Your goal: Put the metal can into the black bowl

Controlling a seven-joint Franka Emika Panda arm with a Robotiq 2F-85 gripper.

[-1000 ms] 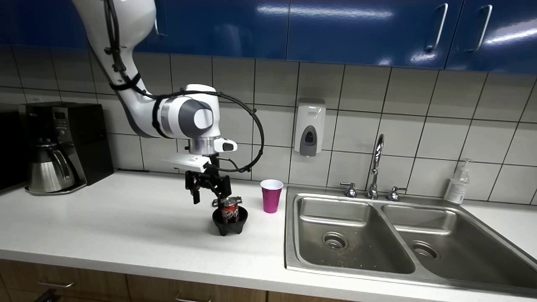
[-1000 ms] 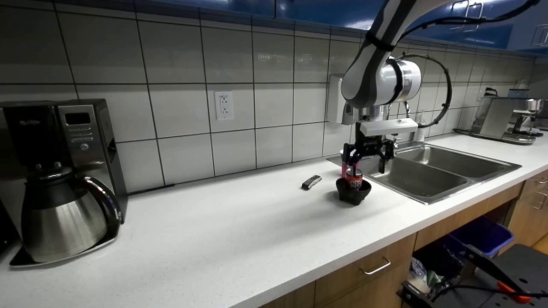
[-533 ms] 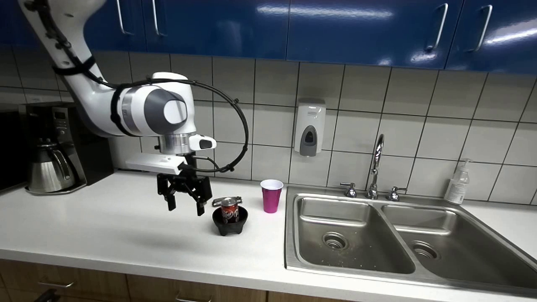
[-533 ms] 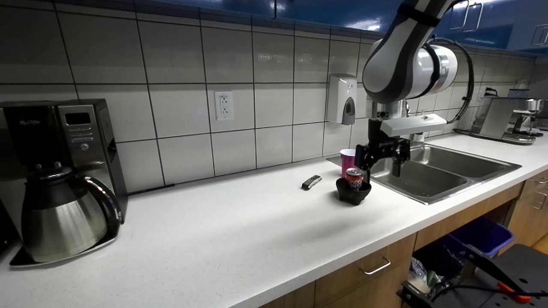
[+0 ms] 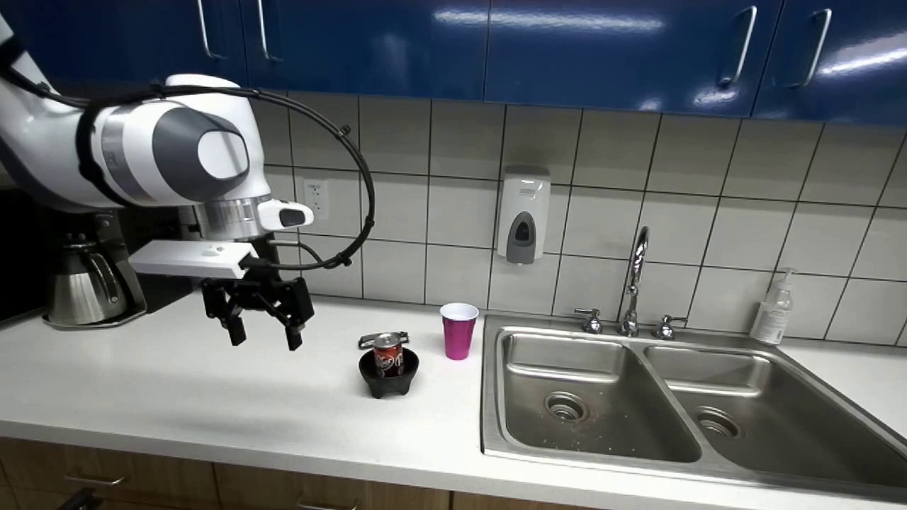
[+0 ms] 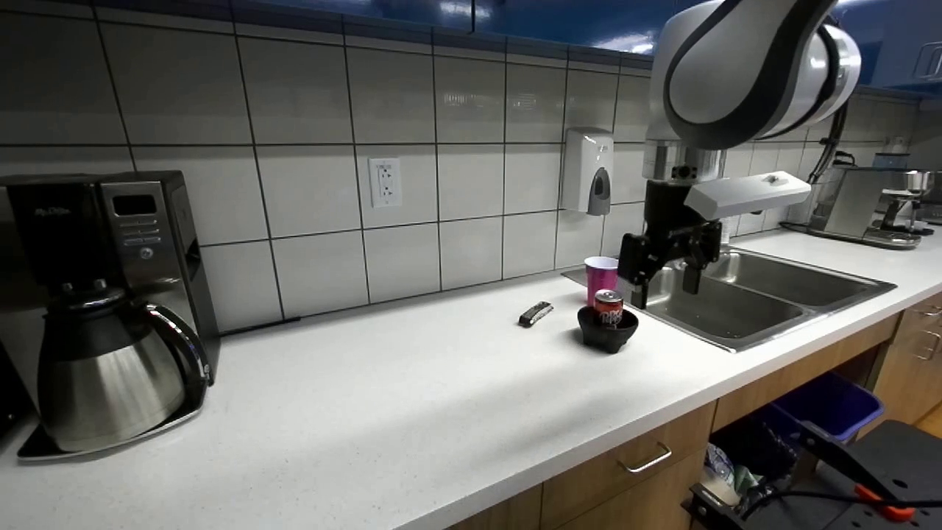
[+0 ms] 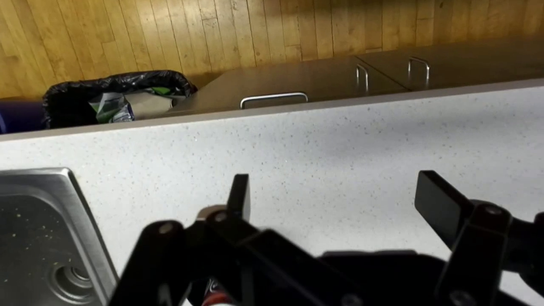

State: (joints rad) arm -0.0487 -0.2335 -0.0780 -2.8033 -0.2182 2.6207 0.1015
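Nearest, seen from counter's front, left of black bowl (image 5: 387, 387): gripper (image 5: 266, 338), raised above counter (image 5: 142, 386), jaws wide apart, nothing held. Moments ago it hung right at red can (image 5: 388, 359); now drawn well off, can left behind, unmoved. To my eye, release done, task all but finished, only retreat remaining. Beyond gripper, can sits inside bowl, top above rim. Looks upright: long axis near vertical, silvery end up, lettering toward me. Farther, right of bowl, pink cup (image 5: 458, 336), apart.
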